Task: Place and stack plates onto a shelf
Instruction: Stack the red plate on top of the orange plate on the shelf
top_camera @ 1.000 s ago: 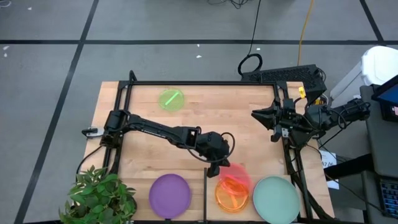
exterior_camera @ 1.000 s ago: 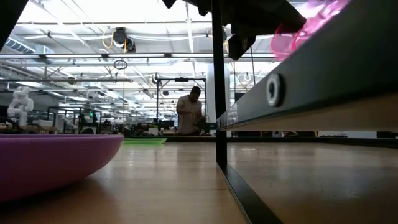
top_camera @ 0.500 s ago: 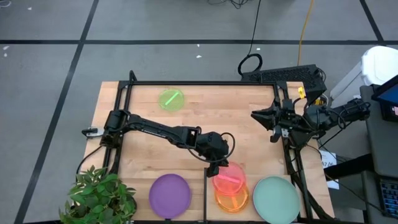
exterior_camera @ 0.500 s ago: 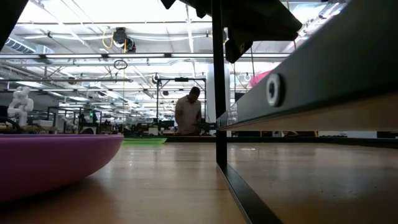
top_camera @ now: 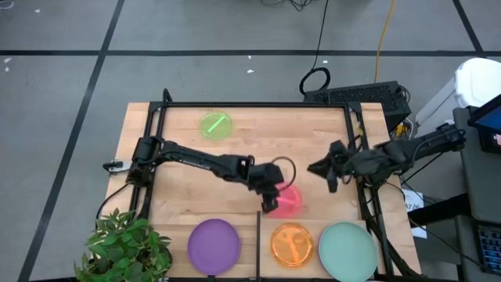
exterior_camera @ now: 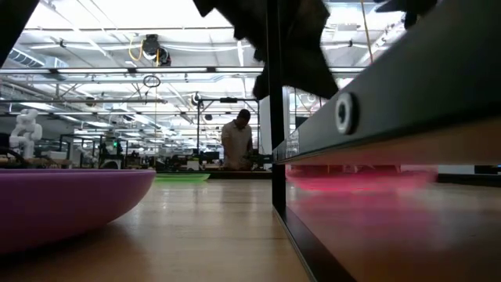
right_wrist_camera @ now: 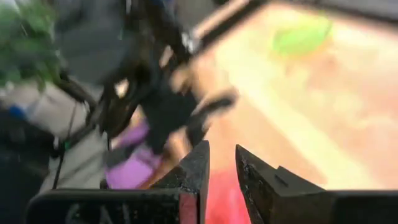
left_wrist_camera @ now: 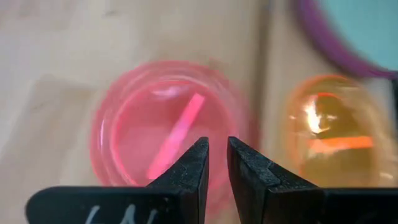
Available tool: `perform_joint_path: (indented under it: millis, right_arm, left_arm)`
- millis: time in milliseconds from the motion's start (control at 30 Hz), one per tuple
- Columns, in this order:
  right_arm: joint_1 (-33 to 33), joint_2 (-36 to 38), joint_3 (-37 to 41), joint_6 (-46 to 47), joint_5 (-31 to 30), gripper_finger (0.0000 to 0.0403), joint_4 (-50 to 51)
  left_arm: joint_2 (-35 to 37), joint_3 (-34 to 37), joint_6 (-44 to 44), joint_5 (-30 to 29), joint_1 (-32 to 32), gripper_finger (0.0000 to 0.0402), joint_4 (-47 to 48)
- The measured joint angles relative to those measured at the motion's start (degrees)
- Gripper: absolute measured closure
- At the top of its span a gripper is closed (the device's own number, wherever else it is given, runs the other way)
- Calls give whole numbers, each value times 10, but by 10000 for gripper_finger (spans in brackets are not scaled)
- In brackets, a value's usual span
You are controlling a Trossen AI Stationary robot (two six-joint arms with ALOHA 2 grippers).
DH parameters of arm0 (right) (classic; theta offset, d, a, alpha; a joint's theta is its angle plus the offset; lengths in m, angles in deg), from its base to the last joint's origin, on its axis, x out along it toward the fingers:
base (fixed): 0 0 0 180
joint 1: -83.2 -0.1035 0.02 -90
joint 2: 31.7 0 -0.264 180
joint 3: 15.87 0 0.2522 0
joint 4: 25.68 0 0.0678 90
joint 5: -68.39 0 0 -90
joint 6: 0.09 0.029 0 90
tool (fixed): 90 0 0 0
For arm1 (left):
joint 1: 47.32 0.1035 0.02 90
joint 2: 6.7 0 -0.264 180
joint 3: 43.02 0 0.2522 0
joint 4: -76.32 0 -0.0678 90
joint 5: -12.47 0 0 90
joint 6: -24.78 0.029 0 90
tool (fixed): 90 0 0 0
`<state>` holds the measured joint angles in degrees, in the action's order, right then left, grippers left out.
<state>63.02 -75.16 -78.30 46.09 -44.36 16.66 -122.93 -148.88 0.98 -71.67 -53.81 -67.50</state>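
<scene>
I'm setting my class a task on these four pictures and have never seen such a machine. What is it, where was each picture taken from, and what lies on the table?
It is a robot with two dark arms working at a wooden table. One picture looks straight down, one looks level across the tabletop, and two come from cameras on the arms' wrists. From above, the left pincer is at the rim of a red-pink plate mid-table; I cannot tell whether it grips it. The right pincer hovers nearby. A green plate lies alone near one edge. A purple plate, an orange plate and a teal plate lie along the opposite edge, beside a potted plant.
</scene>
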Motion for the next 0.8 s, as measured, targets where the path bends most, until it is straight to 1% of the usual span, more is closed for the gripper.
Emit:
perform_joint_path:
  millis: [67, 133, 233, 333, 400, 467, 567, 667, 800]
  right_arm:
    - [-1, -17, 0, 13, 19, 342, 1]
    - [-1, -34, 0, 39, 20, 342, 0]
    - [9, -60, 0, 132, 19, 342, 34]
    - [27, -91, 0, 218, 34, 342, 98]
    - [39, -114, 0, 241, 52, 342, 129]
    - [55, -132, 0, 248, 67, 342, 137]
    - [73, -150, 0, 252, 82, 342, 127]
    - [88, -153, 0, 229, 96, 342, 110]
    - [101, -145, 0, 214, 95, 342, 103]
  left_arm:
    - [0, 0, -13, 1, 17, 339, 17]
    - [2, 0, -31, 18, 36, 339, 19]
    - [8, 0, -69, 60, 64, 339, 11]
    - [8, -1, -101, 80, 87, 338, 17]
    - [7, 0, -125, 96, 103, 338, 21]
    - [3, -1, -159, 118, 119, 333, 24]
    - [-4, 0, -205, 150, 141, 302, 54]
    - [-12, 0, -217, 150, 152, 252, 58]
    - [-35, -1, -224, 126, 150, 195, 65]
